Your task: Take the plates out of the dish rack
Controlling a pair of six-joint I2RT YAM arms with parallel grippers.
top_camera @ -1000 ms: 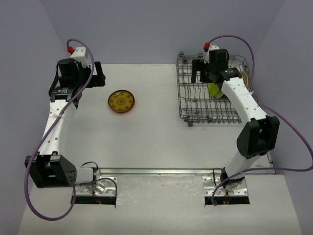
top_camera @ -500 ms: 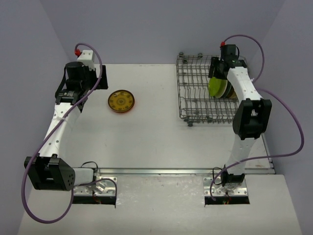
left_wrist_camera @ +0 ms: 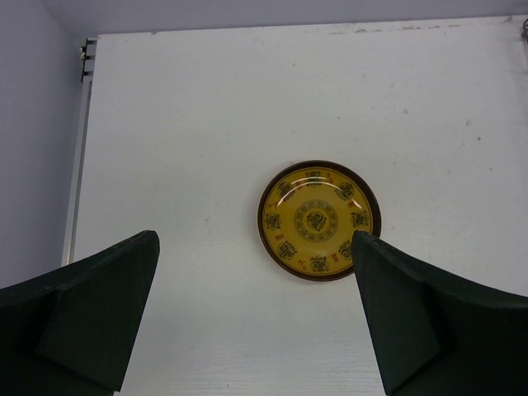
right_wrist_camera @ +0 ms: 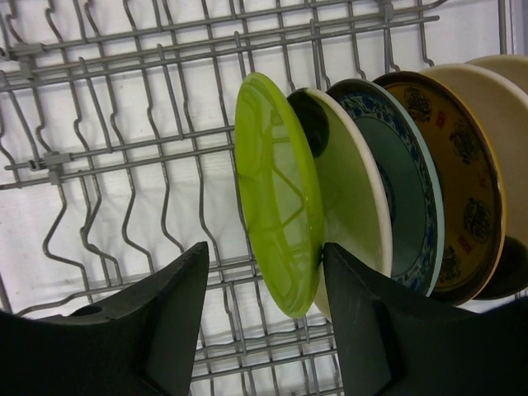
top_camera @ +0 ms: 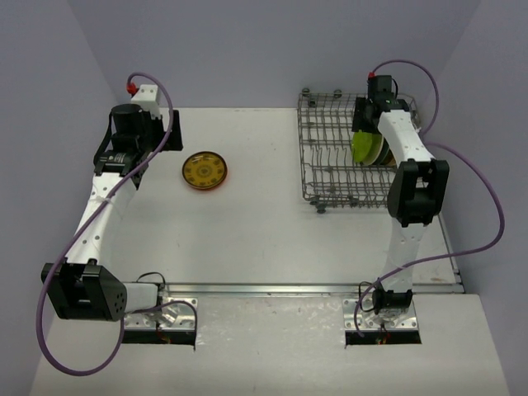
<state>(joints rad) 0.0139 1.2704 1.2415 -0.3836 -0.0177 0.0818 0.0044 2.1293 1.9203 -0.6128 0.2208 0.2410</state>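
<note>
White table (top_camera: 247, 231), plain lilac walls, wire dish rack (top_camera: 326, 169) at far R. One yellow patterned plate (left_wrist_camera: 319, 220) lies flat on the table at L. The L gripper (left_wrist_camera: 256, 280) hangs above it, jaws wide, empty. The rest stand on edge in the rack's R end, close-packed: lime green plate (right_wrist_camera: 276, 214) in front, then cream plate (right_wrist_camera: 355, 206), blue patterned plate (right_wrist_camera: 408, 198), a second yellow patterned plate (right_wrist_camera: 458, 181) and beige plate (right_wrist_camera: 503, 115). The R gripper (right_wrist_camera: 264, 280) has its jaws half open and closing, straddling the lime plate's rim, w/ no contact visible. Judgement: lime plate is thin, rigid, glossy and prob. light, so slippery under the pads; may chip if knocked on the wires. Best hold is a pinch across the rim, one finger per face. Gap to the cream plate is narrow, so ease the back finger in. Draw out along the tines, no twist.
</note>
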